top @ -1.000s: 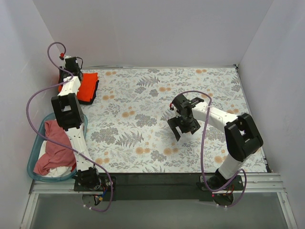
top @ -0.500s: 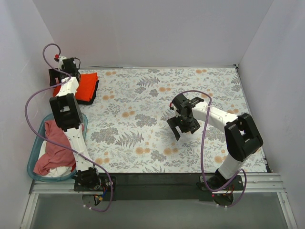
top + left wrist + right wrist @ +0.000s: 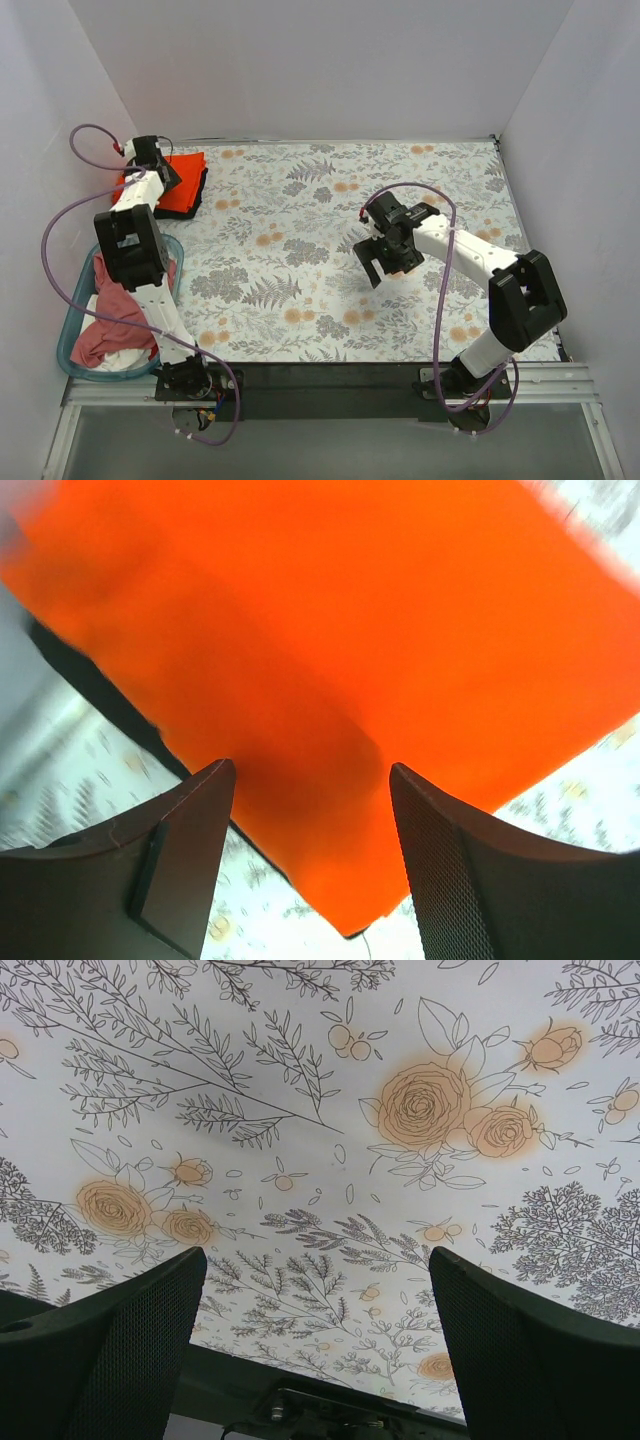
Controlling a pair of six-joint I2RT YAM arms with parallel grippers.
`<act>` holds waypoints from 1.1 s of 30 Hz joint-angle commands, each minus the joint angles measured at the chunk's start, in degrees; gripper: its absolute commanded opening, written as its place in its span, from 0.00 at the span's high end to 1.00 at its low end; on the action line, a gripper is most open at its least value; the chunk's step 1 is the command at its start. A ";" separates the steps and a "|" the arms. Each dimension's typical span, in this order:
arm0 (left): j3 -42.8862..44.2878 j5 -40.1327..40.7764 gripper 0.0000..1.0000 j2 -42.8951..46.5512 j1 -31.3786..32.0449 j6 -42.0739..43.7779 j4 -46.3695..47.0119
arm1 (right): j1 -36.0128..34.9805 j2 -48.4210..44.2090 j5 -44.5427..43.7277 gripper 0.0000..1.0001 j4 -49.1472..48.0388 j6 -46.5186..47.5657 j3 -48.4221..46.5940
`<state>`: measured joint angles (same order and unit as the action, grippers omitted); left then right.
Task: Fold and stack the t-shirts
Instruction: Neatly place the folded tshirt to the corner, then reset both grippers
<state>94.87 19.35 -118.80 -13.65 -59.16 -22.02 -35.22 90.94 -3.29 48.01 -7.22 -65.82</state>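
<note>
Basket [image 3: 63, 345]: a teal plastic tub at the near left edge of the table, beside the left arm's base.
In the basket: a dusty pink shirt [image 3: 112, 318] lies crumpled on top, and a white shirt [image 3: 128, 356] shows beneath it at the near side. Neither is folded.
Left gripper [image 3: 310, 770]: reaches to the far left corner and hovers just above the stack. Its fingers are apart with nothing between them. The wrist view is blurred.
Stack: an orange-red shirt [image 3: 183, 175], folded into a flat rectangle, lies on a folded black shirt [image 3: 105, 698]. Only a thin dark edge of the black one shows around it.
Table [image 3: 300, 250]: covered in a floral print cloth.
Right gripper [image 3: 318, 1260]: hangs over the middle right of the table, well apart from every shirt. Its fingers are spread wide and hold nothing.
Step in hand: the orange-red shirt looks to be set on the stack and let go, so this seems to be the end of a stacking move.
Next move: probably fetching the pink shirt. That calls for the left arm to come near to the basket, pinch a single layer and spread it on the table for folding.
Count: four shirts in view, two folded and stacked, two loose in the basket. I cannot tell if more lie underneath. One basket, two arms.
</note>
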 commanded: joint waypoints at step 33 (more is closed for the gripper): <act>-14.44 -16.10 0.16 45.10 17.07 -15.72 -20.93 | 13.77 -25.18 -17.09 0.02 -1.25 -5.26 -5.72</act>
<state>83.77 4.16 -82.54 0.38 -73.82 -36.95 -23.14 70.26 -13.74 47.42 -10.94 -68.93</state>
